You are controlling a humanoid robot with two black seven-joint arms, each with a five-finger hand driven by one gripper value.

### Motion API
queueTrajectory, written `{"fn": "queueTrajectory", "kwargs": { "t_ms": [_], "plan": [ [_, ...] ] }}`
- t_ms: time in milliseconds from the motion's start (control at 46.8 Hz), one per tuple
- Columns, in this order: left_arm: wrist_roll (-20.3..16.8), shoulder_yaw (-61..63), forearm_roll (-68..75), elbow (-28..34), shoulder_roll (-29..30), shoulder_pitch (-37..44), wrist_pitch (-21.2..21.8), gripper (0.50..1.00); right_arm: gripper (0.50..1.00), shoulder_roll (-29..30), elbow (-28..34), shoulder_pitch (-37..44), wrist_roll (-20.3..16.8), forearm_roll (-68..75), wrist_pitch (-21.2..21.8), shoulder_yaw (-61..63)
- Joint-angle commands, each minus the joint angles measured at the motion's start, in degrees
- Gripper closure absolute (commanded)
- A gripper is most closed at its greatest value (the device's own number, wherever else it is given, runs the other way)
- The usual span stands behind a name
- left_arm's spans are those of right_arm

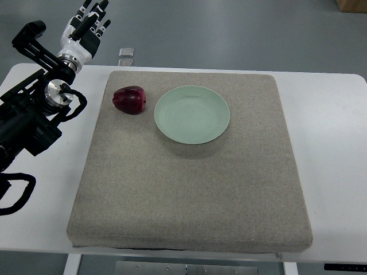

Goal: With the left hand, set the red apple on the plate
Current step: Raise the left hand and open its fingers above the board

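A dark red apple (129, 100) lies on the beige mat (195, 189), just left of a pale green plate (192, 114) that holds nothing. The apple and plate are close but not touching. My left hand (89, 24) is at the top left, beyond the table's far edge, well away from the apple, its fingers relaxed and extended with nothing in them. Its black arm (28, 114) runs in from the left edge over the white table. The right arm does not show.
The mat covers most of the white table (332, 143). A small clear object (126, 53) lies on the floor past the table's far edge. Black cables (14, 195) loop at the left edge.
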Motion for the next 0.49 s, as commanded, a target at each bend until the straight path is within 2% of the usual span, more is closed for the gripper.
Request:
{"fn": "queueTrajectory", "kwargs": {
  "t_ms": [0,150,470],
  "plan": [
    [-0.09,0.56,4.21,0.44,-0.28,-0.19,1.90,0.516,0.568,0.00,-0.03,0.00,0.00,0.07,0.00,0.00],
    [-0.09,0.65,7.21,0.35,-0.37,-0.71,5.60,0.519,0.568,0.00,-0.03,0.00,0.00,-0.01,0.00,0.00],
    [0.35,4.95,8.18,-0.18,0.60,-2.47,5.16,0.512,0.570,0.00,-0.03,0.00,0.00,-0.01,0.00,0.00]
  ]
}}
